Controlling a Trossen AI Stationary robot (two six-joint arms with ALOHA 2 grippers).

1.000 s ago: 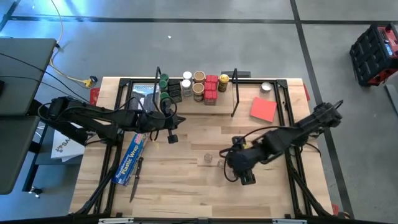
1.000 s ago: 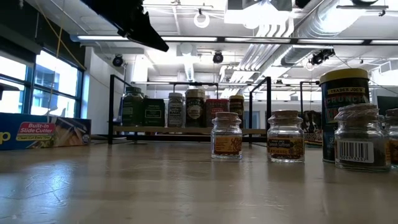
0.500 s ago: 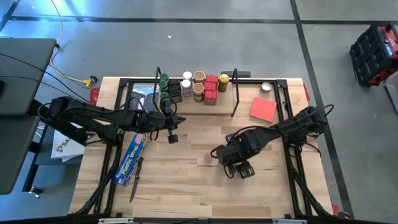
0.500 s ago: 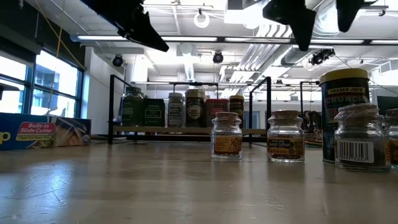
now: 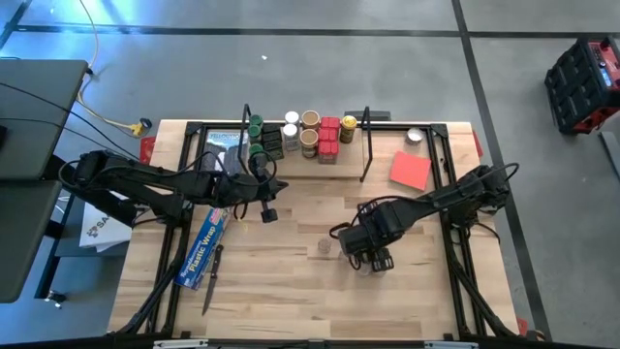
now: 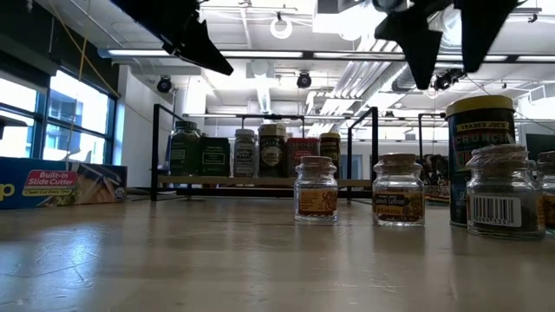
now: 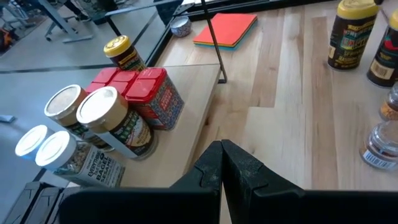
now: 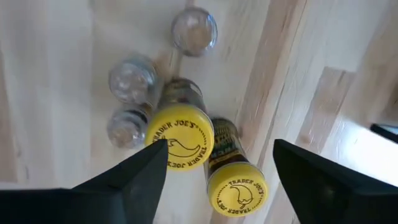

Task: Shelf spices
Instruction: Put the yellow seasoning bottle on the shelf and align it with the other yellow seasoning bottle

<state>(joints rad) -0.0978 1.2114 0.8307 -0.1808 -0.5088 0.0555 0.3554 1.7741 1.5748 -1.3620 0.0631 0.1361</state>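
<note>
Several spices, with green, white, tan and yellow lids, and red tins [image 7: 149,93] stand on the shelf [image 5: 366,145] at the far middle of the table. In the right wrist view two yellow-lidded jars [image 8: 180,145] and three small clear jars [image 8: 132,78] stand upright on the table top. My right gripper [image 8: 221,180] hangs open above them, pointing down, one finger on each side of the yellow lids and well clear of them. My left gripper [image 5: 269,215] is shut on nothing, held in the air near the shelf's left end.
A long blue plastic-wrap box [image 5: 205,247] lies at the left with a dark thin tool [image 5: 211,286] beside it. A flat red card [image 5: 410,170] and a small round tin [image 5: 415,136] lie right of the shelf. Bare wood stretches along the near edge.
My right gripper has moved down and a little toward the far edge, tipping until it points straight down over the jar cluster; its fingers have come into the low view from above. The jars have not moved.
</note>
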